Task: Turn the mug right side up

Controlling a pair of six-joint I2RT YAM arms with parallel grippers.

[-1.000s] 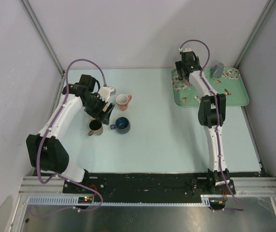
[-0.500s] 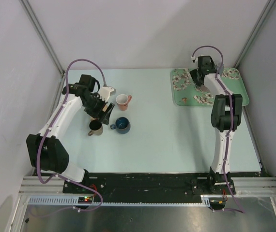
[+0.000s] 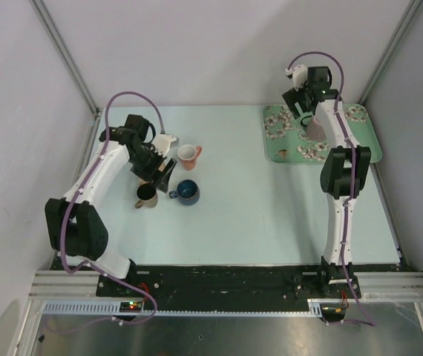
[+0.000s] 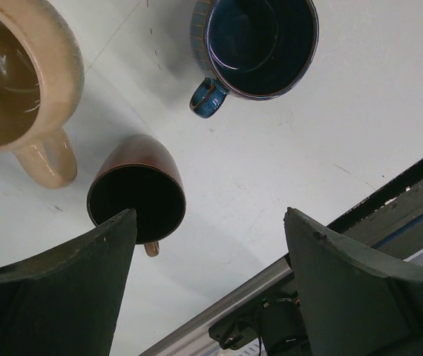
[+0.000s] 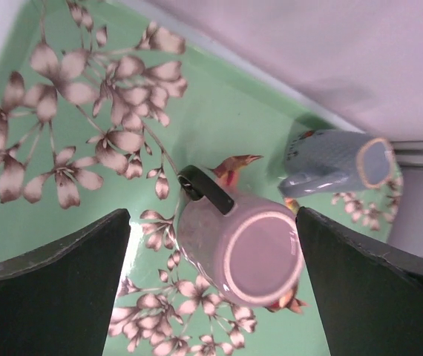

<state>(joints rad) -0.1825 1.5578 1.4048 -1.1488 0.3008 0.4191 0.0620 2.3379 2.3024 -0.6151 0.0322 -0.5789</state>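
Inverted on the green floral tray [image 5: 219,111]: the pinkish-grey mug [image 5: 245,256], base up, black handle sticking out sideways. Framed by the right tool [image 5: 211,213], spread wide, gripping nothing, both fingers clear of the mug. Just beside it, upside down, 1 grey-blue mug [image 5: 330,163]. Over on the desk [image 4: 345,126], the left tool [image 4: 210,215], likewise wide open and empty, above a brown mug [image 4: 137,193], near a blue mug [image 4: 260,41] and a tan mug [image 4: 11,74].
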